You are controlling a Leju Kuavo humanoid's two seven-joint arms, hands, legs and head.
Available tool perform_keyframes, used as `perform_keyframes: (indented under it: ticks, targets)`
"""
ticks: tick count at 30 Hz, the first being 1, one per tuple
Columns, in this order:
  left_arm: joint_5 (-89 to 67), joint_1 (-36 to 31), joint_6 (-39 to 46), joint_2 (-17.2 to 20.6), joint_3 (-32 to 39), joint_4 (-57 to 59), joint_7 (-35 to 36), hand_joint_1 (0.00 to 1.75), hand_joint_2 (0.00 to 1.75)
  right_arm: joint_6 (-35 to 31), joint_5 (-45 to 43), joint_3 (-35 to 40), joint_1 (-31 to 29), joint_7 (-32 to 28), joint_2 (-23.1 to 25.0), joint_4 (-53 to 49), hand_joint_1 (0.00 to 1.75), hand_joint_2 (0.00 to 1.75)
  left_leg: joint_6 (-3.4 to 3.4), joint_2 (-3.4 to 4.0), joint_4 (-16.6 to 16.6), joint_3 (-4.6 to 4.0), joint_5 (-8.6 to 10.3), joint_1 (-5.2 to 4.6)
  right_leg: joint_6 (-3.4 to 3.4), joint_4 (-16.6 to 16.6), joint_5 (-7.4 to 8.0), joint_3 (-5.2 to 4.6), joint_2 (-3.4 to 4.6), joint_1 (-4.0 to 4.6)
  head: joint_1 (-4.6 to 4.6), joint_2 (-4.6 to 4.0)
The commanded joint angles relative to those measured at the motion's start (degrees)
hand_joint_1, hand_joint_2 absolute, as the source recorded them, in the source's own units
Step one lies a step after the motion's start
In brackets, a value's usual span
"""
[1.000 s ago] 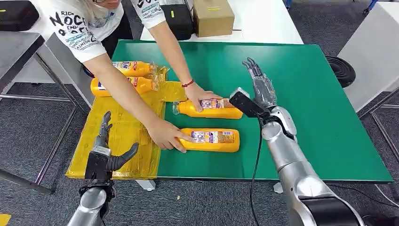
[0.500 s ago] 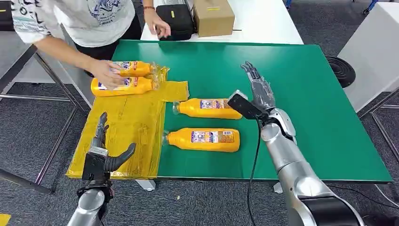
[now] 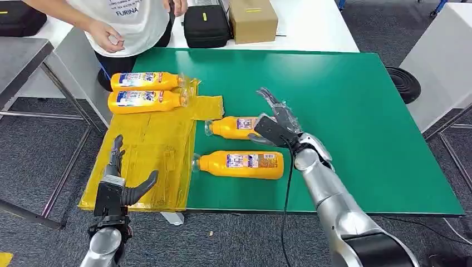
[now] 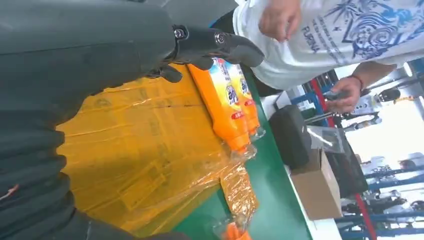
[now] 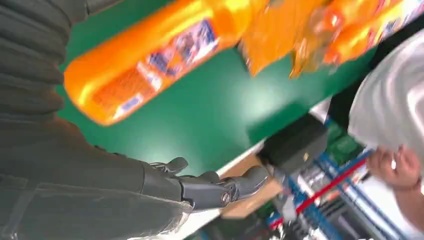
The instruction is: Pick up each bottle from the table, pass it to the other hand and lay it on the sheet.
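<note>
Two orange bottles lie on the green table [image 3: 362, 111]: a far one [image 3: 234, 127] and a near one [image 3: 242, 164], caps toward the yellow sheet [image 3: 150, 144]. Two more bottles [image 3: 144, 80] [image 3: 146, 100] lie side by side at the sheet's far end, also seen as bottles [image 4: 225, 100] in the left wrist view. My right hand [image 3: 275, 119] hovers over the far table bottle's base end, fingers spread and holding nothing; its wrist view shows that bottle [image 5: 150, 60] close below the fingers [image 5: 220, 190]. My left hand [image 3: 119, 183] is open over the sheet's near edge.
A person [image 3: 133, 22] stands at the table's far left corner, hands raised off the table. A black case [image 3: 206, 25] and a cardboard box [image 3: 252, 19] sit on a white table behind. A black round stool [image 3: 403, 83] stands to the right.
The person let go of the bottles on the sheet and pulled both hands back. My right hand swung left and lower, over the far table bottle. The left hand barely moved.
</note>
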Motion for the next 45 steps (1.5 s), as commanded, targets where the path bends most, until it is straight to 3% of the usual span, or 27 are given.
perform_keyframes:
  ticks: [1, 8, 28, 38, 45]
  targets:
    - [-0.22, -1.91, -0.61, -1.52, 1.48, 1.85, 0.27, 0.0, 1.75, 3.21, 0.46, 7.73, -3.28, 1.34, 2.78, 11.89, 0.0, 1.75, 0.0, 0.08, -0.02, 0.21, -0.08, 0.02, -0.09, -0.05, -0.05, 0.21, 0.03, 0.04, 0.0, 0.0]
    - [-0.57, -1.07, 0.26, -1.02, 1.7, 1.78, 0.61, 0.0, 1.75, 4.09, 0.8, 10.29, -4.76, 1.53, 5.2, 15.69, 0.0, 1.75, -0.02, 0.15, 0.0, 0.32, -0.16, 0.02, -0.15, -0.01, -0.11, 0.29, 0.07, 0.06, 0.0, 0.0]
    - [-0.47, -0.78, 1.62, -2.06, 2.23, 3.52, 1.26, 0.0, 1.75, 1.73, 1.57, 11.48, -2.61, 7.09, 1.05, 15.28, 0.0, 1.75, 0.01, -0.05, -0.04, 0.4, -0.15, 0.01, -0.14, -0.08, -0.17, 0.43, -0.14, 0.05, 0.0, 0.0]
    - [-0.79, -0.84, 1.04, -2.25, 2.5, 3.74, 3.16, 0.0, 1.75, 4.92, 3.03, 12.3, -1.94, 13.11, 0.07, 14.92, 0.0, 1.75, 0.01, -0.01, -0.01, 0.34, -0.15, 0.0, -0.14, -0.05, -0.15, 0.36, -0.1, 0.04, 0.0, 0.0]
    - [-0.45, -1.38, 1.63, -1.8, 3.58, 5.49, 5.82, 0.0, 1.75, 6.87, 3.48, 13.4, -2.47, 13.14, -0.08, 16.33, 0.0, 1.75, 0.0, 0.01, -0.05, 0.2, -0.06, 0.0, -0.08, -0.06, -0.06, 0.19, -0.05, 0.02, 0.0, 0.0]
